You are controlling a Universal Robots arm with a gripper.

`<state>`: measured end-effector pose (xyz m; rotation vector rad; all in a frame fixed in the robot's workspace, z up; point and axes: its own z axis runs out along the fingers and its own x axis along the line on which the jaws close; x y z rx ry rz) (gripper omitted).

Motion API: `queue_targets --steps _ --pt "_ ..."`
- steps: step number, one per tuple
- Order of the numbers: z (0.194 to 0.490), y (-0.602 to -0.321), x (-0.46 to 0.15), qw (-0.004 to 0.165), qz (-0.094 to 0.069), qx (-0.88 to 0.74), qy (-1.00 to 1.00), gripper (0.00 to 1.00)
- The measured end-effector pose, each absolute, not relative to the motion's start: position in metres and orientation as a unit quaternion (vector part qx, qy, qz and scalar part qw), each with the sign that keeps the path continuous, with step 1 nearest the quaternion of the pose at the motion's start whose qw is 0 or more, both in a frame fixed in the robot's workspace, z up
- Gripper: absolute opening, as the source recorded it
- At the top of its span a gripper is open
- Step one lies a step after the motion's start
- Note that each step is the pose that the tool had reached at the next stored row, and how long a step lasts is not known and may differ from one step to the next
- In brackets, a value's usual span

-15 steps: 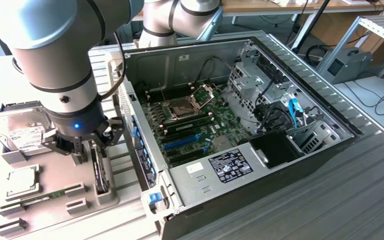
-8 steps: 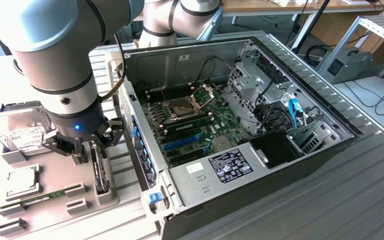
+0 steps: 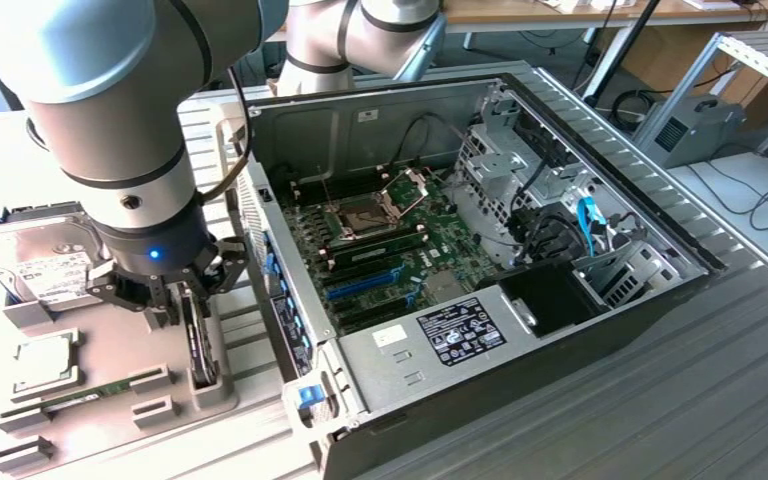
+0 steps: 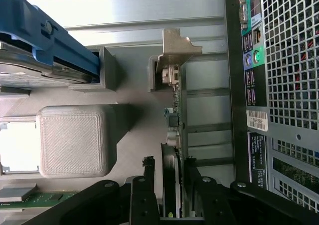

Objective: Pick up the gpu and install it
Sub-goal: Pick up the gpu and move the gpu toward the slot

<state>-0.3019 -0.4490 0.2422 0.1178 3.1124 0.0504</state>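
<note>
The gpu stands on its edge in a slot of the grey holder tray, just off the open computer case toward the exterior view's left. In the wrist view the gpu shows as a thin edge with its silver bracket at the far end. My gripper is lowered over the card. Its black fingers straddle the card on both sides of the gripper, with small gaps left. The jaws are open and nothing is held.
The case lies on its side with the motherboard exposed. On the tray sit a hard drive, a processor chip and a memory stick. The case's rear panel is close beside the card.
</note>
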Motion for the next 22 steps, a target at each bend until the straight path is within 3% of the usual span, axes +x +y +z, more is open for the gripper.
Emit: queue_targets --steps 2,3,22 --pt "0.2422 -0.449 -0.3019 0.013 0.016 0.038 0.999 0.28" --pt "0.2422 -0.449 -0.3019 0.013 0.016 0.038 0.999 0.26" --pt "0.2458 -0.449 -0.3019 0.013 0.016 0.038 0.999 0.26"
